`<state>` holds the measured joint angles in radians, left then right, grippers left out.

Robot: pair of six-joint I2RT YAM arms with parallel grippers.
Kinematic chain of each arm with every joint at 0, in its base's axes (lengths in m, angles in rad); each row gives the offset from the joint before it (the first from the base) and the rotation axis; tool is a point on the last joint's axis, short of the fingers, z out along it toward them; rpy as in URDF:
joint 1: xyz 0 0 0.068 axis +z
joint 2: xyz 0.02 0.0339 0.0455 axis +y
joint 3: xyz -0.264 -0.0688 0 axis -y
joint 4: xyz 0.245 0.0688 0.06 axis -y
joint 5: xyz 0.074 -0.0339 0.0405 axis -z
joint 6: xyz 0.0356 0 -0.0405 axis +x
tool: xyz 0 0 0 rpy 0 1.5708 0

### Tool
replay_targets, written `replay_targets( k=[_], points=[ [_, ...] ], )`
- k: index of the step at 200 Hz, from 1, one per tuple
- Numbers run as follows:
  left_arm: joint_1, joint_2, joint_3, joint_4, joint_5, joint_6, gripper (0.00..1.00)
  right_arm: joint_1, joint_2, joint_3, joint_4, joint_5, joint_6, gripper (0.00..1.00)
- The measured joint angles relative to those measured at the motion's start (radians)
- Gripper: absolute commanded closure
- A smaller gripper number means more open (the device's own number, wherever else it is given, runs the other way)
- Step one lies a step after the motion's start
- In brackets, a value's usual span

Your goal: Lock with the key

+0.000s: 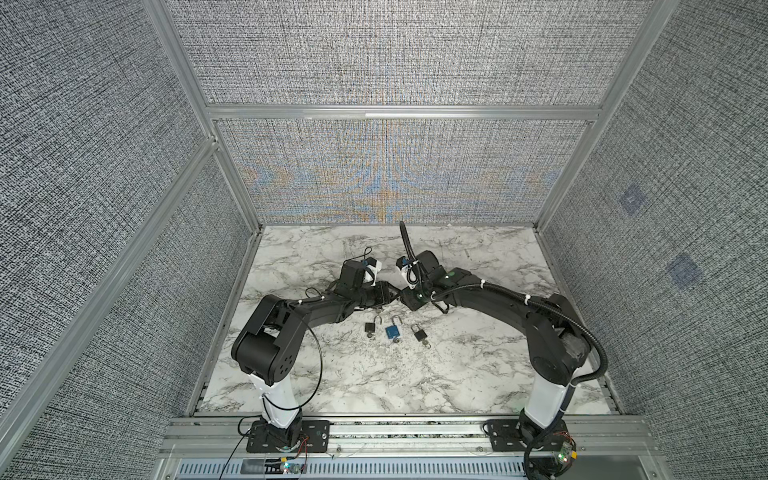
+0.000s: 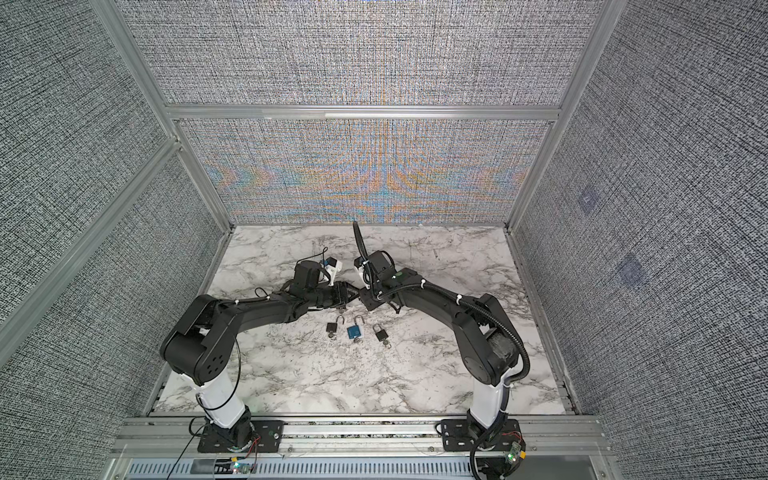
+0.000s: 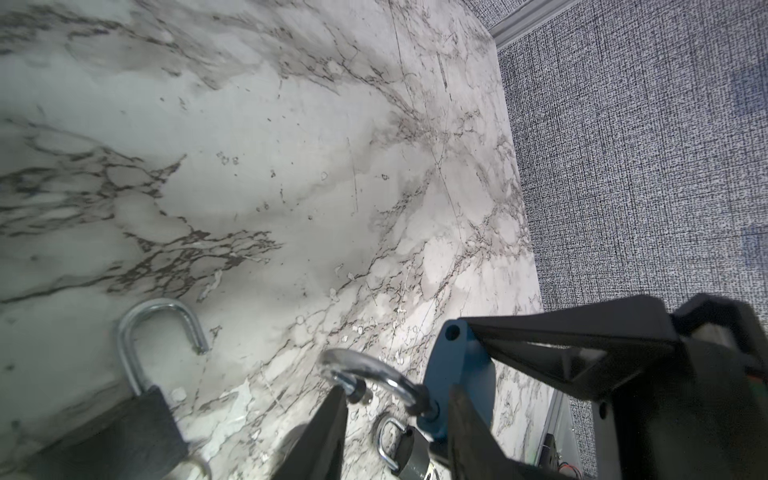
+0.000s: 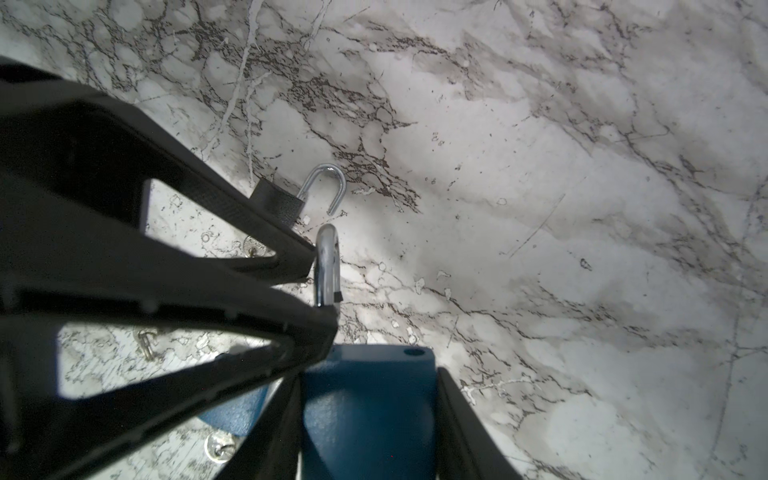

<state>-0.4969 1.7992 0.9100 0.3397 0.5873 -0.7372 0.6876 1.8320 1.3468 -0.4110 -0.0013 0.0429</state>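
A blue padlock (image 4: pixel 368 411) hangs above the marble table (image 1: pixel 478 257) where my two grippers meet. My right gripper (image 4: pixel 369 374) is shut on its blue body (image 3: pixel 455 365). The silver shackle (image 3: pixel 368 370) stands swung open, one end free of the body. My left gripper (image 3: pixel 397 390) is part open around that shackle, a fingertip beside each leg, and it also shows in the right wrist view (image 4: pixel 323 291). In both top views the left gripper (image 1: pixel 390 296) and right gripper (image 1: pixel 402 297) hide the held padlock. This padlock's key is hidden.
Three more padlocks lie in a row just in front of the grippers: a black one (image 1: pixel 371 327) with an open shackle, a blue one (image 1: pixel 393 331) and another black one (image 1: pixel 418 332), each with a small key (image 1: pixel 427 344) at its base. Grey fabric walls enclose the table.
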Motion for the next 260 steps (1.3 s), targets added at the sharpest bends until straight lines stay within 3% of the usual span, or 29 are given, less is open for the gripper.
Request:
replay_targets(
  k=[75,124,170,192,222,237,260],
  points=[
    [-0.001,0.031,0.021,0.04,0.023,-0.031,0.58,0.01,0.0,0.006,-0.004,0.004,0.0,0.62],
    [-0.001,0.047,0.023,0.064,0.025,-0.047,0.64,0.016,0.0,0.014,-0.004,0.008,0.0,0.63],
    [-0.001,0.05,0.023,0.079,0.027,-0.055,0.8,0.026,0.0,0.019,-0.005,0.011,0.0,0.63],
    [0.0,0.05,0.023,0.109,0.059,-0.068,1.0,0.029,-0.002,0.015,-0.011,0.024,0.007,0.64],
    [-0.003,0.051,0.004,0.155,0.068,-0.084,1.0,0.032,-0.007,0.006,-0.009,0.031,0.014,0.63],
    [-0.003,0.051,-0.011,0.172,0.071,-0.097,1.0,0.033,-0.013,-0.008,-0.003,0.021,0.02,0.42],
    [-0.004,0.048,-0.028,0.175,0.056,-0.104,1.0,0.026,-0.046,-0.046,0.031,-0.011,0.039,0.26]
  ],
)
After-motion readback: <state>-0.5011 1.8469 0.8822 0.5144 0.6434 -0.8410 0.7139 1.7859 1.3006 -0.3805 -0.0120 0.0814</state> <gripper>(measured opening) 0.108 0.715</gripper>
